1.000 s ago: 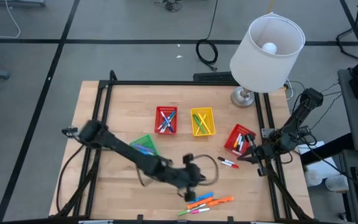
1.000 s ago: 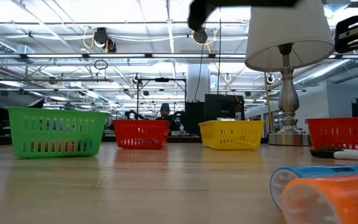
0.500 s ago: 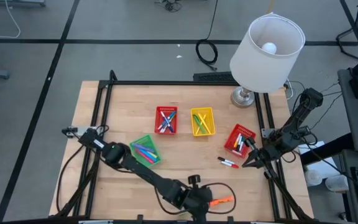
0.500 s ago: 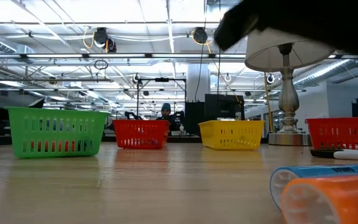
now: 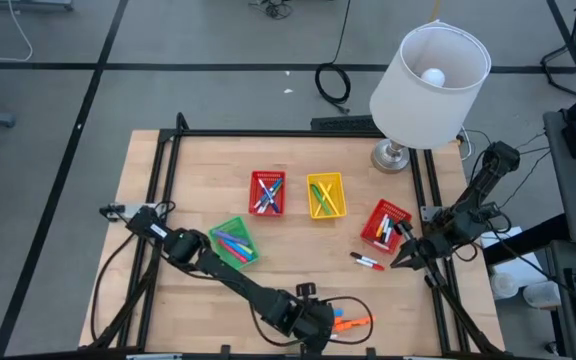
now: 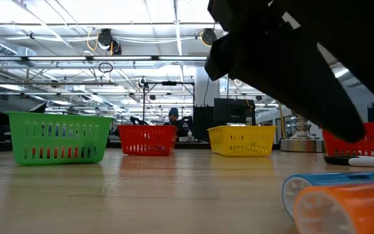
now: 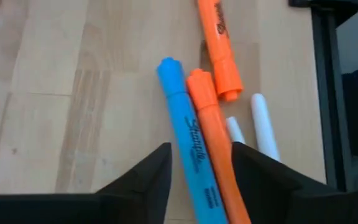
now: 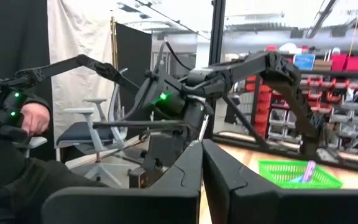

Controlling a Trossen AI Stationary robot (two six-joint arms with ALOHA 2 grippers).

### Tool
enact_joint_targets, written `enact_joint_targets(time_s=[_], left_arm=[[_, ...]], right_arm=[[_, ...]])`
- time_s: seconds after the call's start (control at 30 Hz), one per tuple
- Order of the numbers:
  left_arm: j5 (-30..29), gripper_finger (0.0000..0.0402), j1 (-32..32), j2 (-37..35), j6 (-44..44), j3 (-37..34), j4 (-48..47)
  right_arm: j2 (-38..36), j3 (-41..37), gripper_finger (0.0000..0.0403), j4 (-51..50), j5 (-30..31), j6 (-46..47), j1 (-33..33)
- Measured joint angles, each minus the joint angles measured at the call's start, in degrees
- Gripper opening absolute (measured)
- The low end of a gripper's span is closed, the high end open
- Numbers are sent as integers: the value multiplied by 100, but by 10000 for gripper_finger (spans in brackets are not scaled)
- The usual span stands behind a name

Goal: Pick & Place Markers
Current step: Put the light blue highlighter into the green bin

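Left gripper (image 7: 199, 186) open astride blue marker (image 7: 188, 149) and orange marker (image 7: 215, 146): light, stiff, slick; best pinched mid-barrel. Right gripper (image 8: 202, 180) nearly closed, empty.

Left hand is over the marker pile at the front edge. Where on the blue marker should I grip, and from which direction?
Grip the blue marker at mid-barrel, coming straight down with the open left hand astride its width. It lies flat, touching an orange marker, so the finger on that side has little gap and will probably nudge or catch the orange one too.
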Motion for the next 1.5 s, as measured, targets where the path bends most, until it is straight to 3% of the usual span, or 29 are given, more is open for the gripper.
enact_joint_targets(time_s=[0.17, 0.4, 0.77, 1.03, 1.17, 1.5], left_arm=[[-42, 201, 110, 0, -21, -132, -17], [156, 192, 227, 0, -57, -489, 107], [355, 146, 418, -15, 147, -577, 70], [819, 64, 627, -48, 114, -685, -201], [989, 62, 683, -46, 190, -686, -336], [-265, 62, 687, -625, 409, -733, -1126]], right_arm=[[0, 0, 0, 169, 2, -234, 0], [0, 0, 0, 163, 3, -239, 0], [2, 0, 0, 88, 3, -189, 0], [2, 0, 0, -21, 4, -88, 0], [0, -2, 0, -24, 4, -88, 0], [1, -2, 0, -70, 4, -85, 0]])
